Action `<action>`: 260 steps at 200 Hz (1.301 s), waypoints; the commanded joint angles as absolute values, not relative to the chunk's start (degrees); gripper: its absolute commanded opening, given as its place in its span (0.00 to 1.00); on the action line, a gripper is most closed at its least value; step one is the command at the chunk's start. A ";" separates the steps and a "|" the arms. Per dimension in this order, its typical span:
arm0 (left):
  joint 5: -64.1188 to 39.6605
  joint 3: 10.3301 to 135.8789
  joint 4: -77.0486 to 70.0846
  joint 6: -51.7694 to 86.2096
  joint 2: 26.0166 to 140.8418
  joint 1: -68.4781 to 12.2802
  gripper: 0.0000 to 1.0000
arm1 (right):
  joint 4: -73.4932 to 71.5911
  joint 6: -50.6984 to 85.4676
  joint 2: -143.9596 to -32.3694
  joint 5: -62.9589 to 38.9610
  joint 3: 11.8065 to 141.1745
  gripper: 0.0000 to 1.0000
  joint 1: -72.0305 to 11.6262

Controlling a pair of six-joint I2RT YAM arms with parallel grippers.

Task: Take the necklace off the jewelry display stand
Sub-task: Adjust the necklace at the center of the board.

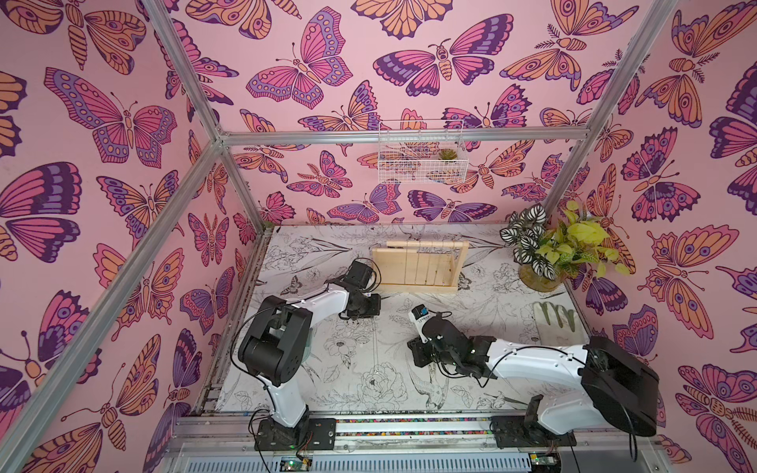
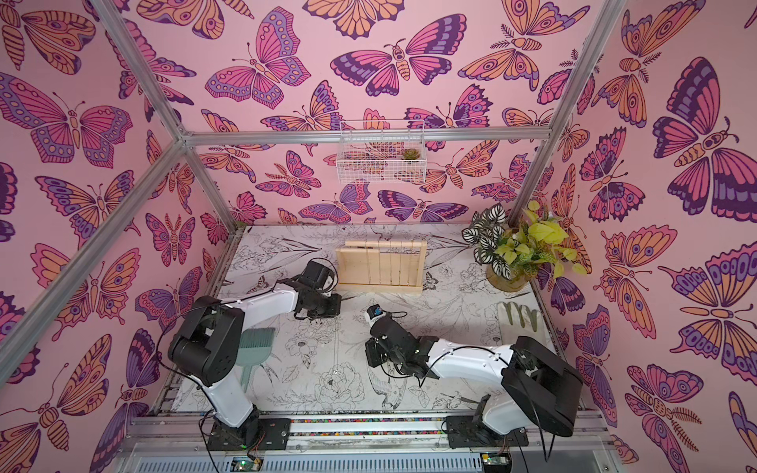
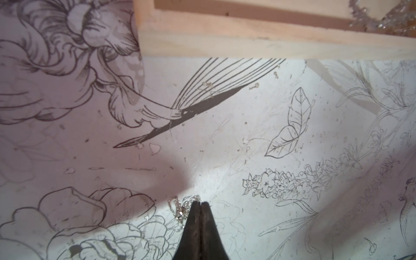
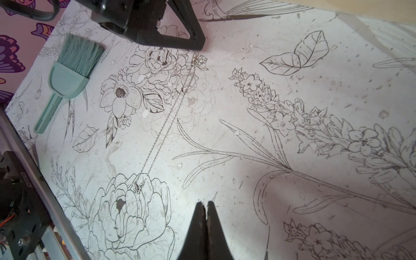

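Note:
The pale wooden jewelry display stand (image 1: 418, 266) (image 2: 381, 266) stands at the back of the table with several thin chains still hanging from its crossbar; its base board (image 3: 247, 42) fills the edge of the left wrist view. The necklace (image 4: 166, 128) lies stretched out flat on the table. Its pendant (image 4: 137, 188) rests on a printed peony, and its other end is bunched up (image 4: 199, 60) (image 3: 180, 209). My left gripper (image 3: 201, 202) (image 1: 357, 316) is shut, its tips just beside that bunch. My right gripper (image 4: 205, 202) (image 1: 418, 354) is shut and empty, close to the pendant.
A teal hand brush (image 4: 67, 74) (image 2: 254, 348) lies by the left arm. A pale glove (image 1: 553, 317) lies at the right edge, a potted plant (image 1: 545, 250) fills the back right corner, and a white wire basket (image 1: 422, 151) hangs on the back wall.

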State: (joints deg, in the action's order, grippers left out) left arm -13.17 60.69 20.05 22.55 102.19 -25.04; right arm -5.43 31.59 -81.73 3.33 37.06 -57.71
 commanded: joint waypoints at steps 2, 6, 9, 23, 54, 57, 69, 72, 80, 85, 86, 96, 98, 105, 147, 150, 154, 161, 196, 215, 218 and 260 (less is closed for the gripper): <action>-14.24 60.07 22.03 21.53 103.27 -24.70 0.00 | -6.22 32.10 -82.18 2.89 36.69 0.00 -57.30; -14.16 60.03 22.05 21.54 103.22 -24.70 0.00 | -6.22 32.14 -82.19 2.82 36.66 0.00 -57.30; -14.01 59.99 22.05 21.53 103.19 -24.70 0.00 | -6.19 32.10 -82.18 2.90 36.77 0.00 -57.30; -13.50 59.85 22.15 21.46 103.00 -24.70 0.00 | -6.15 32.07 -82.27 2.88 36.79 0.00 -57.30; -13.09 59.98 22.58 21.23 103.13 -24.72 0.00 | -6.25 32.04 -82.41 2.98 36.58 0.00 -57.30; -13.17 59.96 22.59 21.19 103.19 -24.70 0.00 | -6.27 32.05 -82.36 2.94 36.58 0.00 -57.30; -13.17 59.94 22.59 21.27 103.27 -24.70 0.00 | -6.35 32.14 -82.35 2.97 36.55 0.00 -57.30; -13.18 59.94 22.66 21.27 103.40 -24.70 0.00 | -6.35 32.14 -82.35 2.93 36.48 0.00 -57.30; -13.18 59.86 22.63 21.27 103.53 -24.70 0.00 | -6.50 32.12 -82.44 2.99 36.42 0.00 -57.30; -13.17 59.85 22.64 21.27 103.58 -24.70 0.00 | -6.53 32.13 -82.44 3.00 36.41 0.00 -57.30; -13.18 59.85 22.61 21.27 103.60 -24.70 0.00 | -6.56 32.15 -82.44 3.00 36.44 0.00 -57.30; -13.10 59.77 22.65 21.19 103.76 -24.70 0.00 | -6.59 32.19 -82.39 2.99 36.37 0.00 -57.29; -12.96 59.81 22.62 21.18 103.77 -24.70 0.00 | -6.61 32.19 -82.47 2.99 36.32 0.00 -57.30; -12.88 59.83 22.68 21.20 103.82 -24.70 0.00 | -6.63 32.22 -82.45 3.03 36.37 0.00 -57.30; -12.23 60.12 22.73 21.09 105.16 -24.70 0.00 | -6.72 32.35 -82.18 3.00 36.12 0.00 -57.30; -12.13 60.11 22.69 21.09 105.24 -24.72 0.00 | -6.76 32.37 -82.17 3.03 36.06 0.00 -57.30; -12.05 60.12 22.75 21.09 105.27 -24.70 0.00 | -6.84 32.35 -82.09 3.06 35.96 0.00 -57.30; -11.82 60.20 22.69 21.09 105.47 -24.70 0.00 | -6.86 32.43 -82.09 3.08 35.82 0.00 -57.32; -11.26 60.77 22.69 21.09 106.38 -24.70 0.00 | -6.86 32.52 -81.96 3.32 35.59 0.00 -57.30; -10.82 61.41 22.67 21.10 107.03 -24.74 0.00 | -7.03 32.56 -81.92 3.33 35.42 0.00 -57.30; -10.81 61.50 22.67 21.09 107.20 -24.70 0.00 | -7.00 32.57 -81.92 3.29 35.42 0.00 -57.30; -10.31 63.55 22.67 20.74 109.04 -24.70 0.00 | -7.10 32.61 -81.67 3.33 35.08 0.00 -57.31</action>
State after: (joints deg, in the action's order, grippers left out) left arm -12.23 63.11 21.02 21.76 106.13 -25.04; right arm -6.70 31.75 -81.73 3.36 35.73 -57.71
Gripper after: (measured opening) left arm 0.044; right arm 0.063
